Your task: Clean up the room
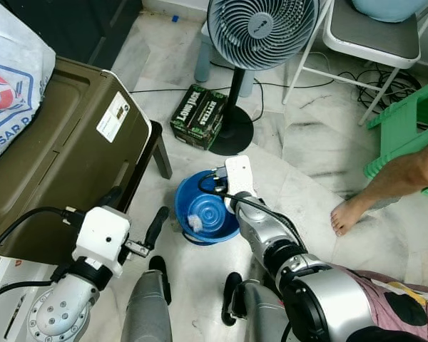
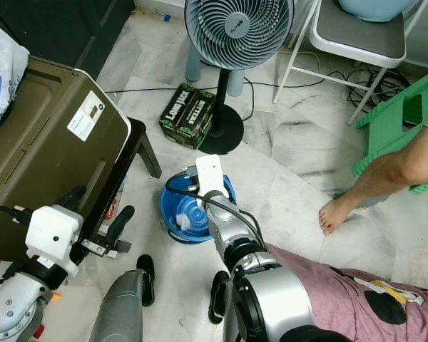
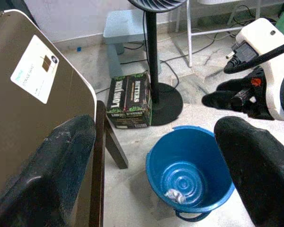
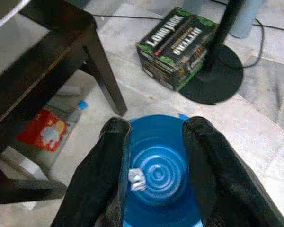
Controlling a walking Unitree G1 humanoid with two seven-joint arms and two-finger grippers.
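Right gripper (image 4: 154, 161), fingers parted and empty, hangs directly above the blue bucket (image 1: 203, 214), which stands on the marble floor (image 1: 307, 157) just beside the dark table leg (image 1: 160, 153). A crumpled white scrap (image 4: 136, 178) lies on the bucket's bottom, apparently trash already dropped in. Left gripper (image 3: 156, 156), fingers spread wide and holding nothing, hovers to the bucket's left, near the brown bin (image 1: 64, 157) resting on the table.

Farther out: a green-and-black carton (image 1: 197, 114) touches the base of the standing fan (image 1: 260, 32); a red packet (image 4: 42, 133) lies under the table. A person's bare foot (image 1: 349, 214) rests on the floor to the right, near a green stool (image 1: 406, 128).

The step in hand looks like a drop into the bucket. Done well, the arm lifts straight up so the fingers clear the rim without tipping it.
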